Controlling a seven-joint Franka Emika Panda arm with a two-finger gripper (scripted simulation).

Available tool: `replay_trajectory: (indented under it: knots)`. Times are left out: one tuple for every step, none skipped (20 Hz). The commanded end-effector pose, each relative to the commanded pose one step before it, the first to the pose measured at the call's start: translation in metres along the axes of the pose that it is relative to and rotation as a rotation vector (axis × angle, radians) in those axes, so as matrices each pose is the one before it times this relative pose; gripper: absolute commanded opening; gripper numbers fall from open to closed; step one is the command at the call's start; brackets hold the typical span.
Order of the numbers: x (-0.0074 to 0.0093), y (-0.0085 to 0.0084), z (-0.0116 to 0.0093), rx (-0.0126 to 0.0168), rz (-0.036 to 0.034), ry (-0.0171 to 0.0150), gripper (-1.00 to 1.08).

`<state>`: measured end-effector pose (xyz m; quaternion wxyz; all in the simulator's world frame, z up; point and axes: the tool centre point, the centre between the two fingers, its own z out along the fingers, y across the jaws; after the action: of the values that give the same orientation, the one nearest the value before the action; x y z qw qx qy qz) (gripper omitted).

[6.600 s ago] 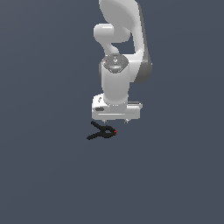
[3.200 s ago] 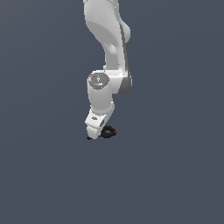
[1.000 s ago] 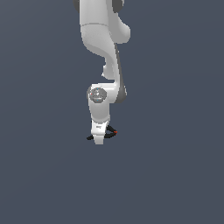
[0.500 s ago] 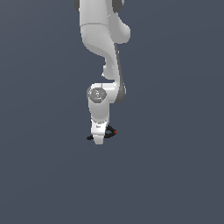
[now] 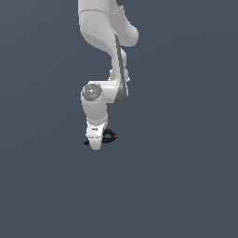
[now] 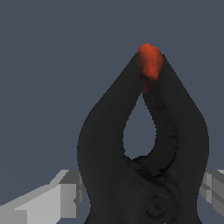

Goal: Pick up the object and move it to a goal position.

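Arm [image 5: 100,28] was glossy white, thick rounded links stacked one on another. Dark grey band ran down the side of the middle link [image 5: 122,65]. Lower joint carried a round grey cap [image 5: 92,91] with a tiny green dot at its rim. Wrist section [image 5: 95,130] was white, small dark marks near its end. Wrist view showed pale grey blocky fingers [image 6: 48,199], flat-faced, hard-edged.

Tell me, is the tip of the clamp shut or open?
Shut: in the wrist view the two arms of the black clamp meet at the red-orange tip, with no gap.
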<state>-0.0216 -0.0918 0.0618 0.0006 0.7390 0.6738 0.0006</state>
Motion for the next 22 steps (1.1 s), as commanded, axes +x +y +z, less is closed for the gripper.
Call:
replay_trajectory:
  knots:
    - [-0.01778,0.00161,-0.01979,-0.00229,0.00054,-0.00023,-1.0]
    - [-0.00788,0.00043,-0.00864,0.0,0.0,0.0,-1.0]
    - [-0.00814,0.00053,-0.00876,0.00046,-0.00026,0.00045,-1.0]
    - [-0.00846,0.00051,-0.00931,0.0,0.0,0.0,-1.0]
    - [-0.00847,0.0006,-0.00914,0.0004,-0.00022,0.00052,-1.0]
    - [-0.00858,0.00057,-0.00948,0.0,0.0,0.0,-1.0]
    - [-0.00853,0.00067,-0.0092,0.00038,-0.00019,0.00054,-1.0]
    - [-0.00854,0.00064,-0.00944,0.0,0.0,0.0,-1.0]
    - [-0.00849,0.00068,-0.00938,0.0,0.0,0.0,-1.0]
    - [-0.00828,0.00079,-0.00881,0.00045,-0.00013,0.00051,-1.0]
    - [-0.00788,0.0007,-0.00869,0.0,0.0,0.0,-1.0]
    - [-0.00738,0.00068,-0.00814,0.0,0.0,0.0,-1.0]
    - [-0.00694,0.00079,-0.00714,0.00062,0.00001,0.0003,-1.0]
    - [-0.00636,0.00069,-0.00695,0.0,0.0,0.0,-1.0]
    - [-0.00582,0.0007,-0.00632,0.0,0.0,0.0,-1.0]
    - [-0.00541,0.00075,-0.00549,0.00051,0.00028,-0.00037,-1.0]
    - [-0.00483,0.00066,-0.00519,0.0,0.0,0.0,-1.0]
    - [-0.00434,0.00061,-0.00466,0.0,0.0,0.0,-1.0]
    - [-0.00386,0.00056,-0.00413,0.0,0.0,0.0,-1.0]
    - [-0.00349,0.00055,-0.00338,0.00056,0.00043,-0.00068,-1.0]
    - [-0.0029,0.00046,-0.00308,0.0,0.0,0.0,-1.0]
    - [-0.00243,0.00043,-0.00255,0.0,0.0,0.0,-1.0]
